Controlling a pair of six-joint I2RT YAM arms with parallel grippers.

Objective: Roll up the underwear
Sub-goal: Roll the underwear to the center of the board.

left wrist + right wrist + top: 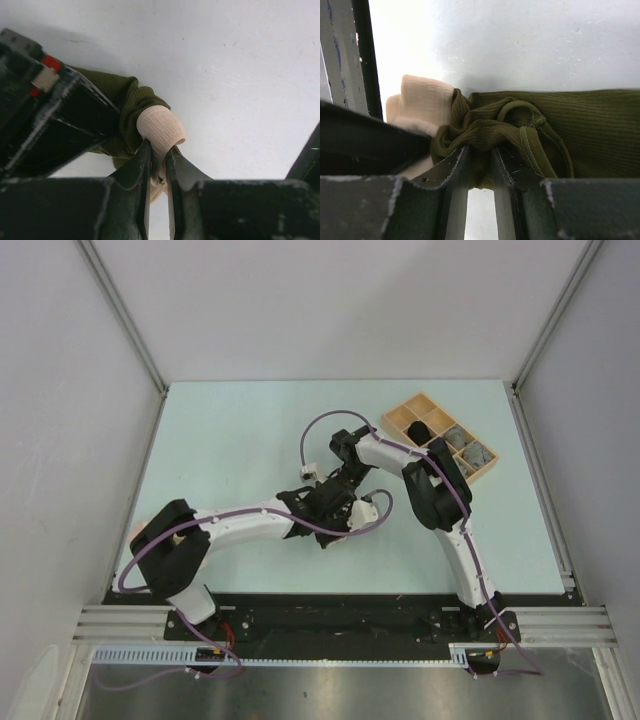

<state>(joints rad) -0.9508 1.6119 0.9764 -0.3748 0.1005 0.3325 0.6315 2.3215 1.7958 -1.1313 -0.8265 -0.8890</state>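
In the left wrist view a pale pink-beige ribbed cloth point(159, 127) is rolled into a small tube, and my left gripper point(159, 150) is shut on its lower edge. It lies against bunched dark olive green underwear point(125, 105). The right wrist view shows my right gripper point(480, 152) shut on a gathered fold of the olive underwear point(560, 120), with the pink-beige cloth point(422, 102) just to the left. From above, both grippers, left point(318, 508) and right point(345, 485), meet mid-table and hide the cloth.
A light wooden tray point(405, 420) with compartments stands at the back right, with grey rolled cloth point(470, 452) in its nearer compartments. The right arm's elbow point(432, 490) rises just in front of it. Purple cables loop over both arms.
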